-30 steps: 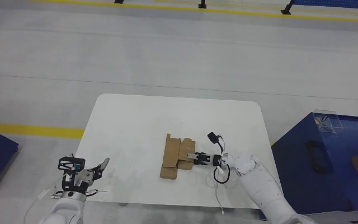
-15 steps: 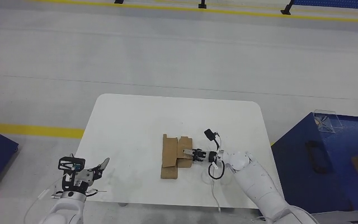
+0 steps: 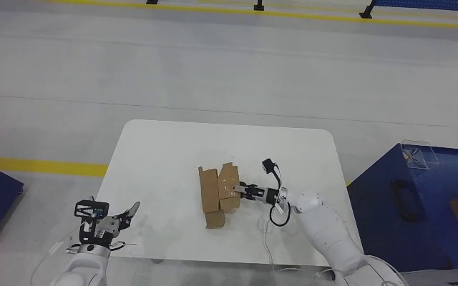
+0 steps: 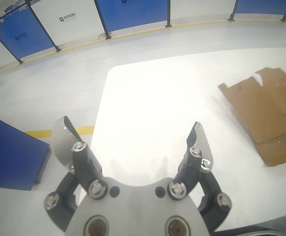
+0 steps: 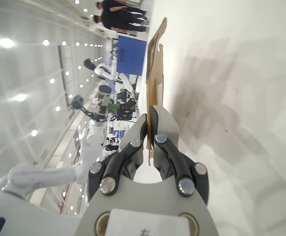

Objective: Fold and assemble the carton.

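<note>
Now the right gripper (image 5: pixel 149 116), clamped on the edge of the carton (image 3: pixel 217 189), has raised it and shifted it leftward, so opening can begin. The left gripper (image 4: pixel 131 129) waits, jaws apart.

- A large industrial hall set up as a robotics test floor.
- The wide, pale grey floor (image 3: pixel 229 64) is marked with long yellow lines (image 3: pixel 50 167).
- Blue and white partition panels (image 4: pixel 131 11) on black stands fence off the area.
- The high ceiling carries rows of round lights (image 5: pixel 51 80).
- Another white robot (image 5: pixel 96 128) stands among workstations in the background, with a plain white table (image 3: pixel 164 164) and a blue cabinet (image 3: pixel 408 207) close by.
</note>
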